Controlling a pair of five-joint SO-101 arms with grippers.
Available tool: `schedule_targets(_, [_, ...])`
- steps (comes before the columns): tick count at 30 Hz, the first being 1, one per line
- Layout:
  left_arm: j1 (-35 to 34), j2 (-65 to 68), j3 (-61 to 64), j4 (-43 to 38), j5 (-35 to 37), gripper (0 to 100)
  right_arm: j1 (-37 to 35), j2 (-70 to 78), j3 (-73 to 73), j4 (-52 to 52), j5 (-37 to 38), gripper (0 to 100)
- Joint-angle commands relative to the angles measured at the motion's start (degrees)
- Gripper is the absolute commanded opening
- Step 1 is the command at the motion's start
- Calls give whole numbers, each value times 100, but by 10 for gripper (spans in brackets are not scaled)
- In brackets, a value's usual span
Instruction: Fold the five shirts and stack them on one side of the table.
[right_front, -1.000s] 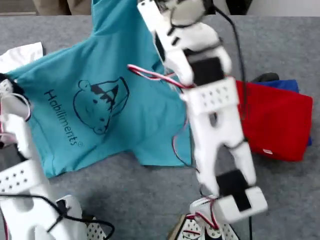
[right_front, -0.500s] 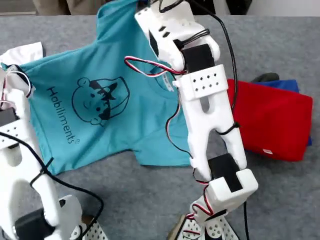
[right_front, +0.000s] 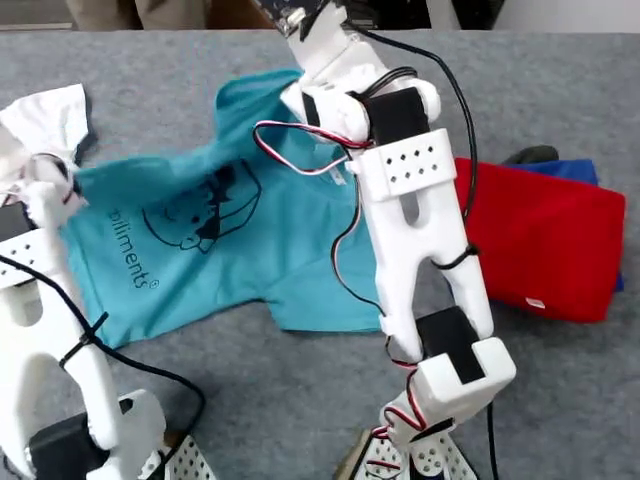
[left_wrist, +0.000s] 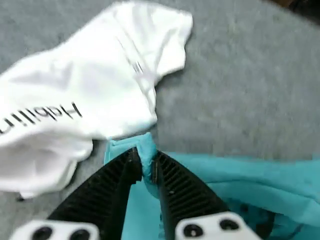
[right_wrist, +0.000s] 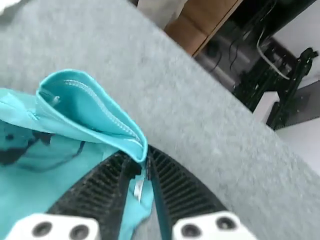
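Light even, diffuse, fairly bright across high view; no hard-edged shadows, no glare on white arm shells. Soft thin shadow under teal shirt (right_front: 200, 270) edge on grey table (right_front: 560, 90). White shirt (left_wrist: 75, 90) just beyond left gripper (left_wrist: 145, 161) near washed out, folds faint. Ribbed inner faces of right gripper (right_wrist: 142, 167) dark, shaded. Room past table edge, ahead of right gripper, dim.

Grey fabric-covered table (right_front: 300, 390), wooden cabinet (right_wrist: 207, 22) past its far edge, black cables (right_wrist: 265, 45) behind.
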Motion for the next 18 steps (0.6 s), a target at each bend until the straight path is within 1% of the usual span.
schedule_targets(1, [299,-22,316,158,-264,18,40,-673,207,211,193,4])
schedule_targets(6, [369,-303,1046,185,-563,18,259,-1525,1552,97,343,4])
schedule_targets(13, [334,-1763,2435,193,-1055,18,136,-3407,4426,-440,686,4])
schedule_targets(18, [334,-2492,3209,202,-1204,18,295,-4488,5877,-492,712,4])
